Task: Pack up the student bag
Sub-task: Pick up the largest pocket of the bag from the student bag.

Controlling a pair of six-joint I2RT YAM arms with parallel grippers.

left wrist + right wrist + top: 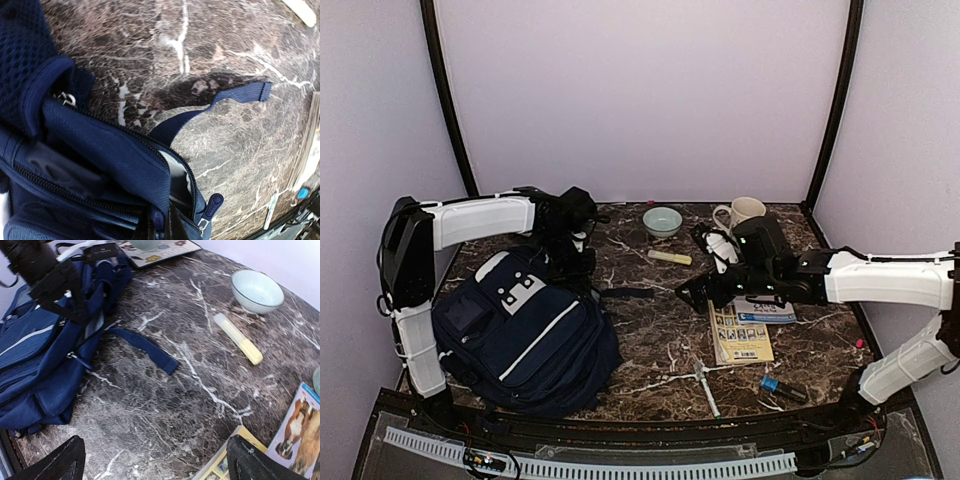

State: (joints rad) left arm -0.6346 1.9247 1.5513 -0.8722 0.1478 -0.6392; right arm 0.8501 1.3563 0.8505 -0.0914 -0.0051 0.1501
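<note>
1. The backpack lies flat on the left part of the counter. Its white patch faces up and its top end points towards the back wall.
2. The left end effector is at the top end of the backpack, pressed together on the fabric edge of the open zipped compartment. Grey lining shows just inside that edge.
3. A zipper pull hangs beside the pinched edge.
4. A loose strap runs from the top of the backpack out to the right and lies flat on the counter.
5. The right end effector hovers over the middle of the counter, spread wide with nothing between its fingers, pointing towards the backpack.
6. Under the right arm lies a yellow booklet, with another book partly beneath the wrist.
7. Near the back wall stand a pale bowl and a mug. A yellow tube lies just in front of the bowl.
</note>
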